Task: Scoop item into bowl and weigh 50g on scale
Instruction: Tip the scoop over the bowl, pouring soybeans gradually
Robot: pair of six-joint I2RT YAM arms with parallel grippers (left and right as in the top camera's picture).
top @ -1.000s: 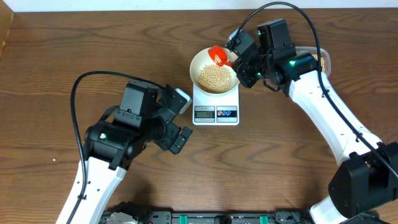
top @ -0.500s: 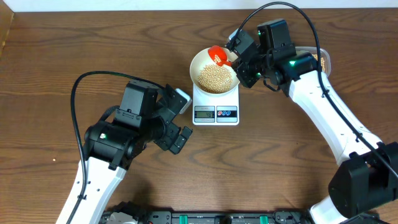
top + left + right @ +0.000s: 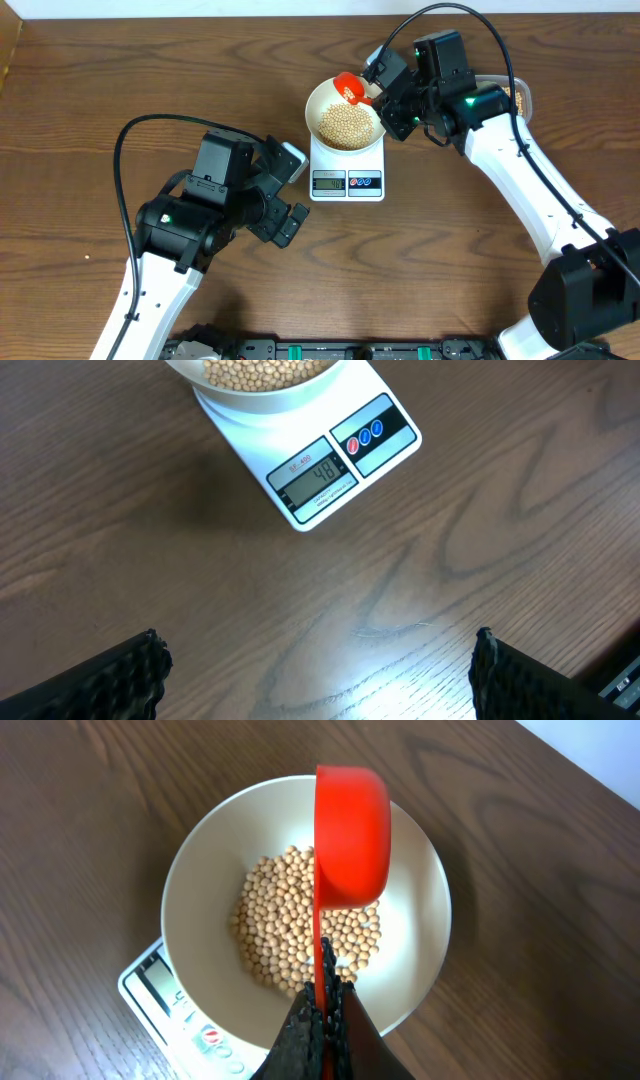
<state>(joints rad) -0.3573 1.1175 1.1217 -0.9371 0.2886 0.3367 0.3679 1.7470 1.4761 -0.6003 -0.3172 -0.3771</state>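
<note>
Wooden table (image 3: 100, 80); bowl (image 3: 195, 890) sits beneath red scoop (image 3: 352, 830) in right gripper (image 3: 322, 1008).

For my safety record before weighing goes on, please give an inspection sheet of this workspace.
Surface: brown wooden table.
Job's things: white bowl sits on scale, holds beans; red scoop held over bowl.
Clutter: clear tub, mostly hidden behind right arm.
Grippers: left gripper open, empty, above table; right gripper shut on red scoop's handle.
Cables: one black cable loops over each arm.
Surroundings: pale wall strip at far edge.
</note>
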